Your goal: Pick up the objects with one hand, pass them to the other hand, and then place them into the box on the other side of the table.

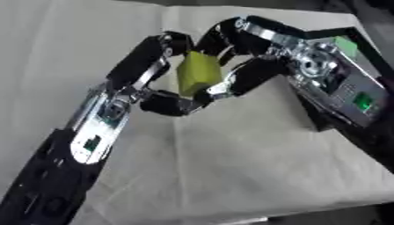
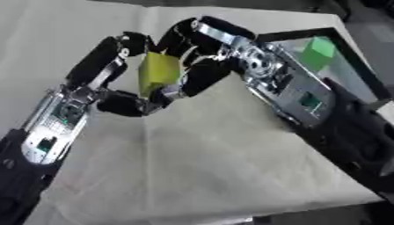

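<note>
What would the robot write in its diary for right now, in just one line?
stage: handover above table | yellow block: between both hands | left hand: curled on block | right hand: curled on block | box: right side, holds green block

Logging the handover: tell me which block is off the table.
The yellow-green block, held between both hands above the cloth; the green block lies in the black-framed box.

Lab-style test bench — plain beige cloth-covered table (image 2: 200, 167), black-rimmed box (image 2: 350, 52) at edge.
</note>
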Action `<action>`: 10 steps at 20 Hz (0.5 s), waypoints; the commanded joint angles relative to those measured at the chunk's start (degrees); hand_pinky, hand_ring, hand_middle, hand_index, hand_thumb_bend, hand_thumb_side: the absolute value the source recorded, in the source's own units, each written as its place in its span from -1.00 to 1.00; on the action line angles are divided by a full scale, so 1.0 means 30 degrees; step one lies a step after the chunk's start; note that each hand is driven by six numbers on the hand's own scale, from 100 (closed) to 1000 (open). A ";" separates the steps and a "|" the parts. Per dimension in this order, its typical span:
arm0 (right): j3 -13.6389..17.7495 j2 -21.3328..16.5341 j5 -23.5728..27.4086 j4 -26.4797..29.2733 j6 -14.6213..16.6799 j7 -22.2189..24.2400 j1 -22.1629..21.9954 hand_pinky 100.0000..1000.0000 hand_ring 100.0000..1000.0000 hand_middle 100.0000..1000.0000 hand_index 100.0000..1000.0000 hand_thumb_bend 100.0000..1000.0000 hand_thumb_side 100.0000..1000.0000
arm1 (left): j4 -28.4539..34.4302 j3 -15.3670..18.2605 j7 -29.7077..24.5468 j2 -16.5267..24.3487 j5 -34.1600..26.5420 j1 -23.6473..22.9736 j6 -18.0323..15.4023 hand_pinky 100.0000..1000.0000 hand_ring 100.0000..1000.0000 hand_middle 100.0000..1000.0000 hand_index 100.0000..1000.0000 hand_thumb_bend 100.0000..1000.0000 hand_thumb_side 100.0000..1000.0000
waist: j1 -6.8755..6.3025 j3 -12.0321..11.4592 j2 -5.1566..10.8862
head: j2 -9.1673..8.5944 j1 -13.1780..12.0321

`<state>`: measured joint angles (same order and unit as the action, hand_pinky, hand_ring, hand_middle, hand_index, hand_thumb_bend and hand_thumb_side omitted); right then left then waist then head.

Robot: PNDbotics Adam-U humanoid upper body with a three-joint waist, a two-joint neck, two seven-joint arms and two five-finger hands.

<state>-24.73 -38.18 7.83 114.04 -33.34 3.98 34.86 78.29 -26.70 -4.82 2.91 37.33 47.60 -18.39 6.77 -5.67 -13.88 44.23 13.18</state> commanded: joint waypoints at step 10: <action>0.0185 -0.0158 0.0745 0.0183 -0.0335 -0.0910 0.0236 0.23 0.16 -0.13 0.11 0.13 -1.00 | 0.0268 -0.0085 -0.0087 -0.0228 -0.0380 0.0237 -0.0242 0.45 0.06 -0.10 -0.19 -1.00 -0.41 | 0.0038 0.0063 -0.0030 | -0.0037 0.0086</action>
<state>-24.75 -38.05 9.47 114.04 -34.30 1.86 34.84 78.29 -27.02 -5.02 2.89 36.60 47.41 -18.98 6.77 -5.64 -13.88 44.23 13.25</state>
